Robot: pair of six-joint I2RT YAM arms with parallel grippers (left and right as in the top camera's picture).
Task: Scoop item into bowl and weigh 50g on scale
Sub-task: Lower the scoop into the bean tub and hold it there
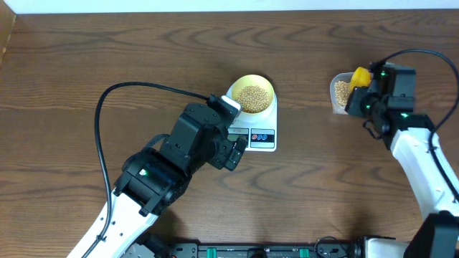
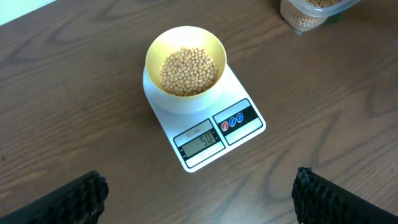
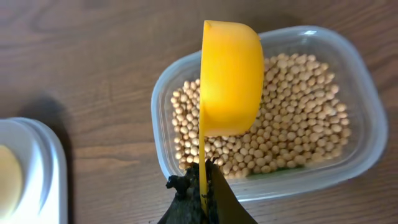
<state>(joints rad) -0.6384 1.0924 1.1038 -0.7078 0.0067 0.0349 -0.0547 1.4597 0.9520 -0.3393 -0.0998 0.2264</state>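
On the wooden table (image 1: 107, 57), the left tool (image 2: 199, 199) hovers at 7 o'clock of the scale, its fingers wide apart and holding nothing. The white digital scale (image 2: 186, 123) sits mid-table. The clear plastic tub (image 3: 367, 124) lies well apart at its 3 o'clock, with plenty of beans in it. The pale-yellow bowl (image 2: 214, 43) stands on the scale's platform, toward 12 o'clock, roughly half full of soybeans (image 2: 189, 71). The right tool (image 3: 202, 186) is clamped on the handle of the yellow scoop (image 3: 230, 81), held on edge above the tub. The display (image 2: 200, 142) at the scale's 6 o'clock edge appears to read 50, so scooping and weighing look finished. At most, the scoop is left to set down.
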